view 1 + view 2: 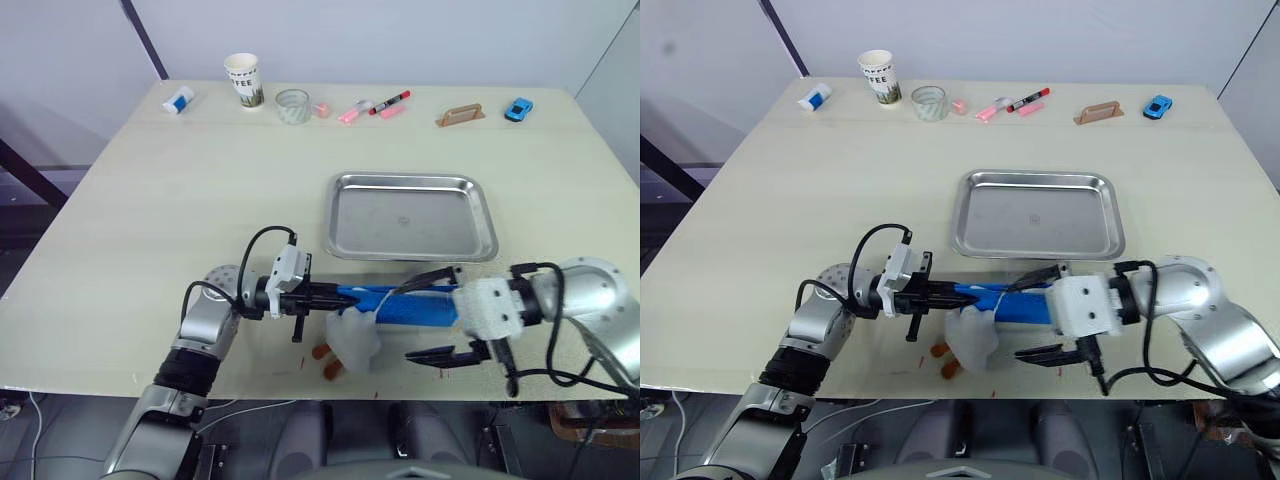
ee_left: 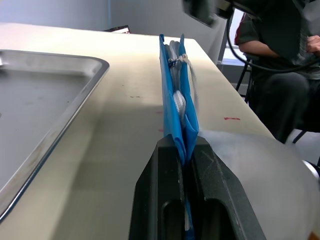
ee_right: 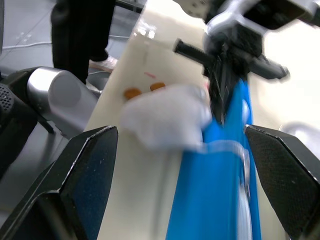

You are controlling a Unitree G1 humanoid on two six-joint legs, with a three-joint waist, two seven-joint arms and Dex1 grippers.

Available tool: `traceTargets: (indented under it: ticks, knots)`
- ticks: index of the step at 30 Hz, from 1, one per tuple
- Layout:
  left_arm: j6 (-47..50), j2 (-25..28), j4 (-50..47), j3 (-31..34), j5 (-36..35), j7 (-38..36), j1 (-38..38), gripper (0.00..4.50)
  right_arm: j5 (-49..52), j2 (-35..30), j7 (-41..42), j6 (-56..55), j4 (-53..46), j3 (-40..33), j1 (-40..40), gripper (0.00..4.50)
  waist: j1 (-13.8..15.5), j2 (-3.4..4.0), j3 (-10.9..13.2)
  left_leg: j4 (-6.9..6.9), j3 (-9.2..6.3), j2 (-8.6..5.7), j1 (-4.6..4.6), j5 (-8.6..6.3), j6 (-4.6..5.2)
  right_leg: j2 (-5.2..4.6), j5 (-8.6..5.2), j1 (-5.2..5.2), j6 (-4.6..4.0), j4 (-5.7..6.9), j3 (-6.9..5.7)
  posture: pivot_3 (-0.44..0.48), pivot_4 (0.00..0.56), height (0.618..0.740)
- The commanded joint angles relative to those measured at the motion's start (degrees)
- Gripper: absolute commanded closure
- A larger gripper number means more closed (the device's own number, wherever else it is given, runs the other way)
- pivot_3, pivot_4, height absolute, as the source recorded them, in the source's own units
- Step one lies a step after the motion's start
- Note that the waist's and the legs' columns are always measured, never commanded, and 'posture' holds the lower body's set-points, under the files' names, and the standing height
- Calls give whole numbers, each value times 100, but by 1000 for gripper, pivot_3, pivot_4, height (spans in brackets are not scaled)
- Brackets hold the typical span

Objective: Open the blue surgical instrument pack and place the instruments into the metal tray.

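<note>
Two grippers at work on one pack, none of the instruments yet in the tray. Left gripper [image 1: 318, 294]: black fingers [image 2: 167, 165] pressed together on the near end of the blue surgical instrument pack [image 1: 410, 304], the blue edge pinched upright between them, as the left wrist view makes plain. Right gripper [image 1: 440, 316]: fingers spread wide apart, one above and one below the opposite end of the pack, apparently not yet closed on it. Pack: flat, long, bright blue, a white cord showing along its upper seam; lying near the table's front edge, just in front of the metal tray [image 1: 412, 217] and apart from it, with a white plush [image 1: 352, 340] with orange feet touching its front side. Tray: shiny, shallow, bare inside. Judged stage: early, with the pack gripped at one end but not visibly opened; opening the seam and moving every instrument across to the tray left to do. No instruments visible, presumably inside the pouch.
</note>
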Motion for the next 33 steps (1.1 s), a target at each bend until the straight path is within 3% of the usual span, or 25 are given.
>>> traceTargets:
  ticks: [1,8,19,22,23,24,29,30,33]
  knots:
    - [-31,21,25,2,62,-4,24,4500,598,-65,-45,207,-10,-675,188,111,-6,0,0,0,0,0,2,0,0,1,0,0,0,1,0,0,150,740]
    - [-82,17,60,-9,74,-22,29,4500,892,85,-198,334,588,-1327,927,111,-6,0,0,0,5,0,3,0,0,3,0,5,0,0,0,0,150,740]
    - [-107,34,109,-13,83,-79,-25,4500,585,659,-375,280,1390,-783,1275,111,-7,0,-1,0,9,0,5,0,0,5,0,4,0,1,3,0,150,740]
    - [-101,48,105,-2,84,-76,-31,4500,458,838,-276,14,1727,-647,1239,669,-7,0,-1,0,11,0,5,0,0,5,0,4,0,1,4,0,150,740]
    - [-95,60,93,2,82,-80,-21,4500,453,916,-267,-47,1810,-624,1215,1245,-7,1,-1,0,12,0,5,0,0,5,0,4,0,0,2,0,150,740]
    - [-90,70,75,2,82,-83,-9,4500,443,966,-241,-105,1872,-607,1193,1513,-7,1,-1,0,12,0,5,0,0,5,0,4,0,1,3,0,150,740]
    - [-102,89,73,17,85,-85,6,4500,377,1095,-135,-280,2079,-561,1105,4128,-7,1,-1,0,11,1,5,0,0,6,0,4,0,2,3,0,150,740]
    - [-106,92,76,19,86,-83,11,4500,365,1115,-115,-309,2110,-559,1096,4429,-8,1,-1,0,10,1,5,0,0,6,0,4,0,2,2,0,150,740]
    - [-99,109,68,19,87,-84,34,4500,354,1160,-70,-369,2170,-556,1081,4429,-12,1,-1,0,10,1,5,0,0,6,0,4,0,2,2,0,150,740]
